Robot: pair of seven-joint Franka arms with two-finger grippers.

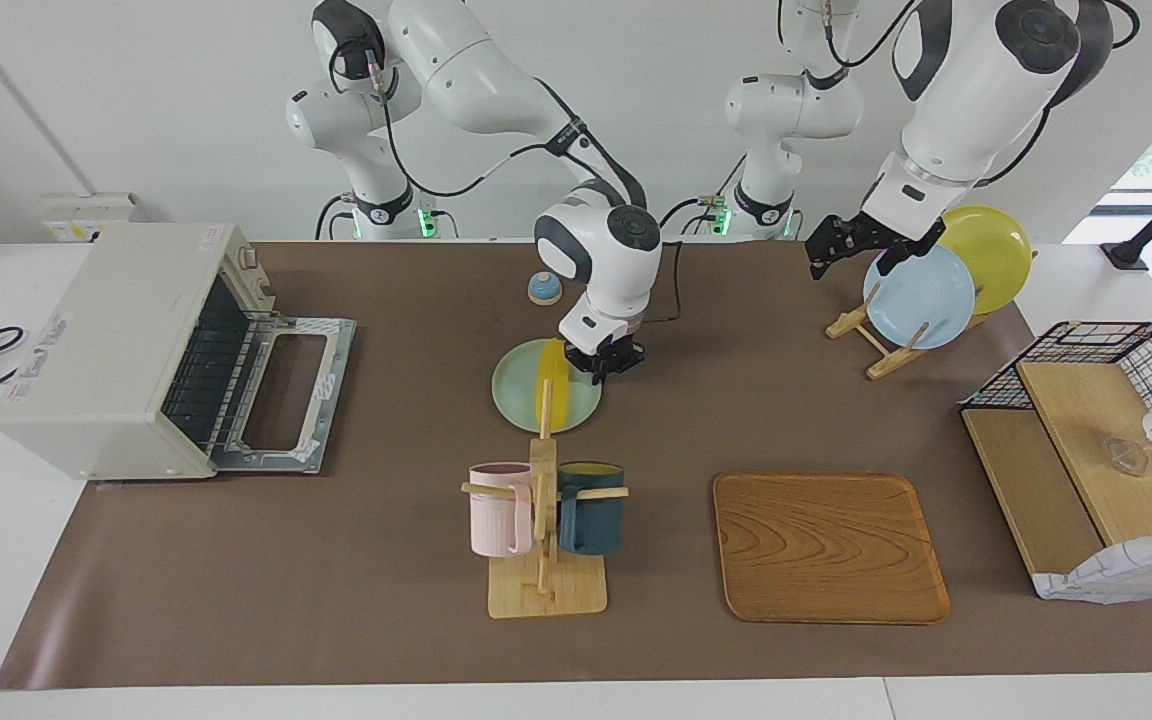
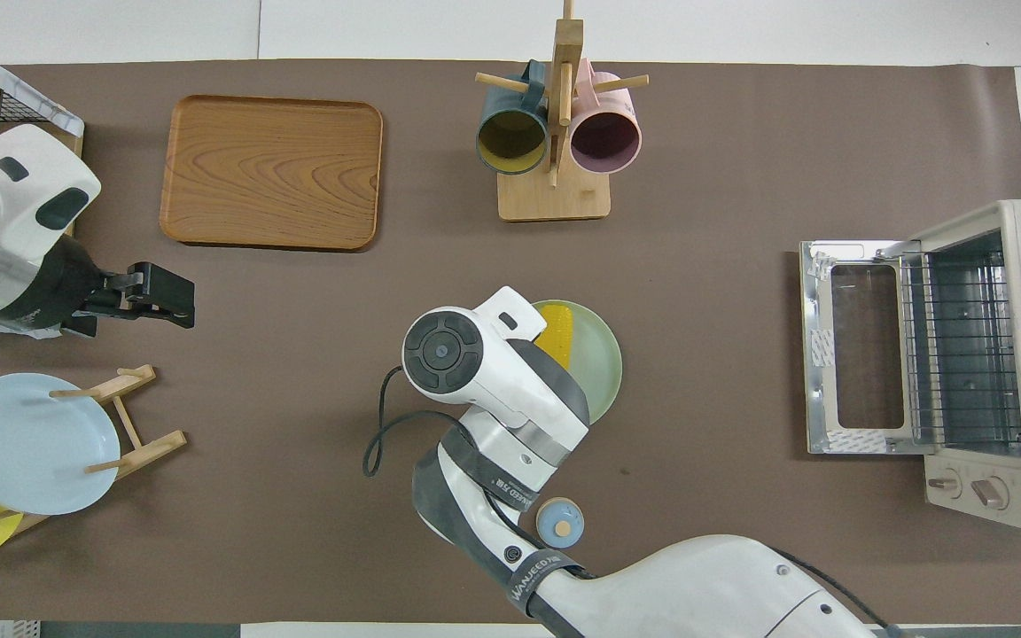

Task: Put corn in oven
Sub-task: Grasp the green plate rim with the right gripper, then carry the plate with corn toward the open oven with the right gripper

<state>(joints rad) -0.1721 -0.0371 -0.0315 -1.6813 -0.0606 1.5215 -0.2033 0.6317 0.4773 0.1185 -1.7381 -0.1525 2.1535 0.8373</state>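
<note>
While the right gripper (image 1: pixel 604 366) closes on the corn (image 1: pixel 553 385), the left gripper (image 1: pixel 833 245) waits open.

A matt brown paper-like sheet (image 1: pixel 336 600) covers the surface. On it stands a boxy off-white toaster oven (image 1: pixel 106 345) of matt painted metal, its open door (image 1: pixel 281 395) framed in shiny bare metal, with a wire rack (image 2: pixel 962 341) inside. Toward the left arm's end from the oven lie a smooth pale green round plate (image 1: pixel 516 395) bearing a bright yellow, finely bumpy corn cob (image 1: pixel 551 390), a light wooden mug stand (image 1: pixel 544 560) with smooth pink and dark blue mugs, and a grained, satin brown wooden tray (image 1: pixel 826 545). The arms' shells are glossy white plastic.
</note>
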